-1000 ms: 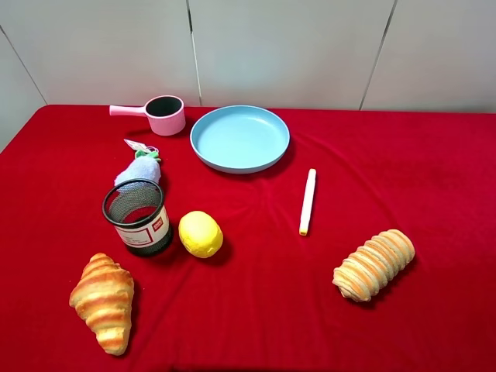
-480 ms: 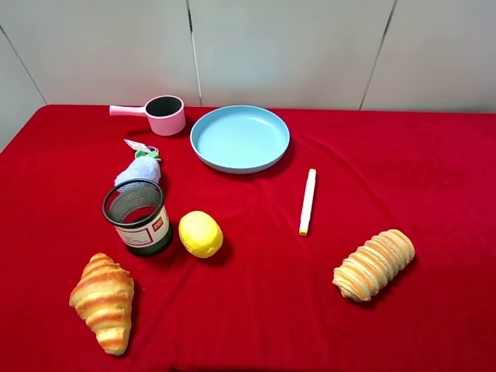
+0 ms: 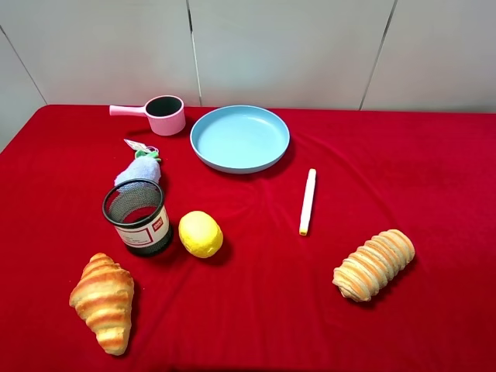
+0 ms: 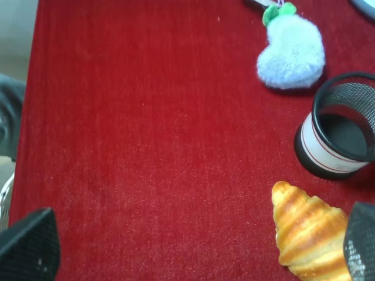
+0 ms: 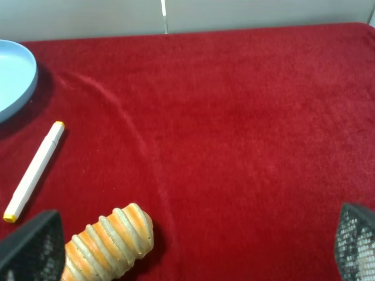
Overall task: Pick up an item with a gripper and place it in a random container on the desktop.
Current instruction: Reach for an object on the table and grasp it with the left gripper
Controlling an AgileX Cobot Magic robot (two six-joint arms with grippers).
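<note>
left pincer [image 4: 196,249] spread wide, empty, over the worktop [image 4: 146,146]. croissant [image 4: 307,231] right by one fingertip, mesh cup [image 4: 343,137] ahead of that, plush ball [image 4: 291,51] just past the cup, lying on the cloth well ahead of the pincer. right pincer [image 5: 190,246] also wide open, blue plate [image 5: 26,88] far ahead of it.

The red desktop [image 3: 434,155] carries plate [image 3: 240,138], saucepan [image 3: 164,114], plush ball [image 3: 139,170], mesh cup [image 3: 139,225], lemon [image 3: 201,233], croissant [image 3: 103,301], marker [image 3: 308,201] and roll [image 3: 373,264].
</note>
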